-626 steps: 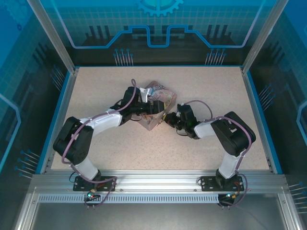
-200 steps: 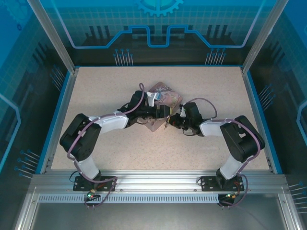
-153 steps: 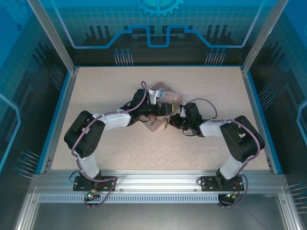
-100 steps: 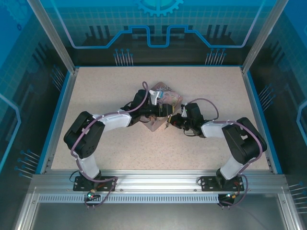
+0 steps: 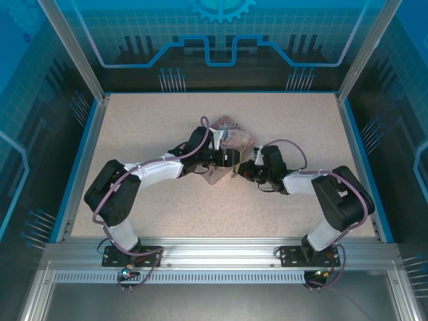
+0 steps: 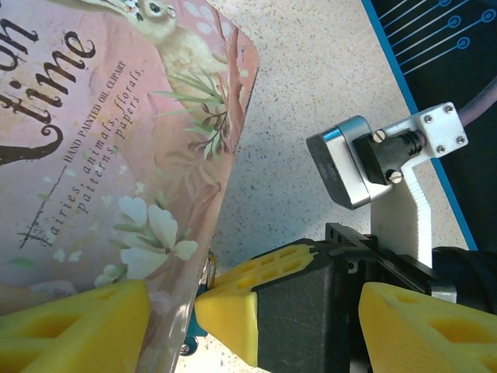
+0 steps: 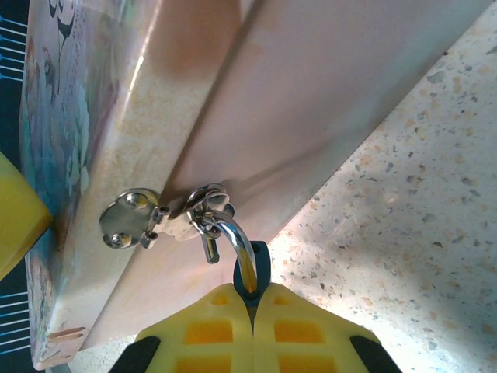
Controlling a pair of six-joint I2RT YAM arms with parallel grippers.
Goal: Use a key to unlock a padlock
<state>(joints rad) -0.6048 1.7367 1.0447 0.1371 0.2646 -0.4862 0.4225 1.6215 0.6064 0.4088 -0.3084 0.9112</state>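
The pink illustrated tin lies mid-table, and its side wall carries a metal hasp. The padlock's thin shackle hangs from the hasp and curves down into my right gripper; its dark blue body is between the yellow fingertips. That gripper is shut on the dark blue body, whose top pokes out between the tips. My left gripper is open wide, with one fingertip over the tin's lid and the other beyond the right gripper's fingertip.
The two grippers crowd together at the tin's near corner. Speckled tabletop lies open all around, bounded by the blue rim. The right wrist's camera mount sits close to the left gripper.
Both arms have edged slightly to the right and the left elbow has swung. The tin has shifted a little with them. The right gripper stays shut at the padlock.
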